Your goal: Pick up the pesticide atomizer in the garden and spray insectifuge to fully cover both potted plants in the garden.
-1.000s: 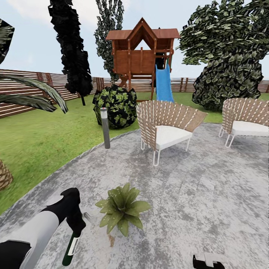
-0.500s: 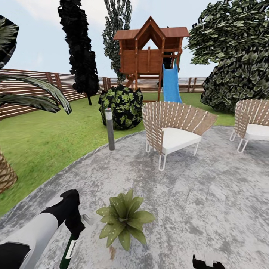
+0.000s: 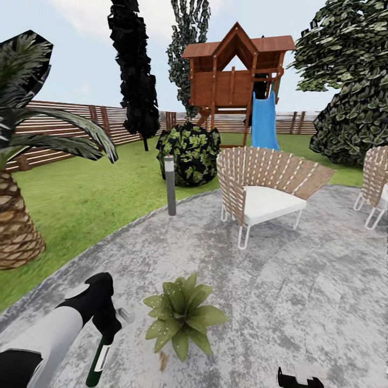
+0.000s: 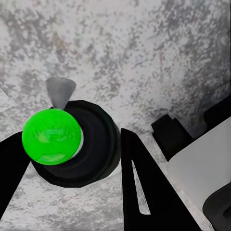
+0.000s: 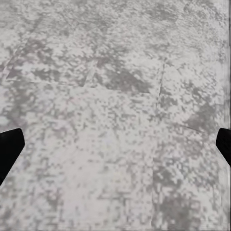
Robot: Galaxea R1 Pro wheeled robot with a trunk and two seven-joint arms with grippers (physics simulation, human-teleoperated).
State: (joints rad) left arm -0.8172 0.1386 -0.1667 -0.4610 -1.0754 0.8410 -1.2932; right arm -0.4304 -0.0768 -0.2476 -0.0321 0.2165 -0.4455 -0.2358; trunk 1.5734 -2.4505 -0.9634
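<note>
A: Why is the left claw low beside the potted plant?

B: It is clamped on the pesticide atomizer, bottle hanging down, grey nozzle toward the leaves, probably so the spray reaches the rosette on the patio.

A: And the right claw?

B: Fingers wide apart over bare paving, holding nothing. The plant's pot is hidden under leaves, I think.

A: Anything different from before?

B: The camera has swung left: the palm shows more, chair and plant shifted right. The arm's pose looks unchanged.
</note>
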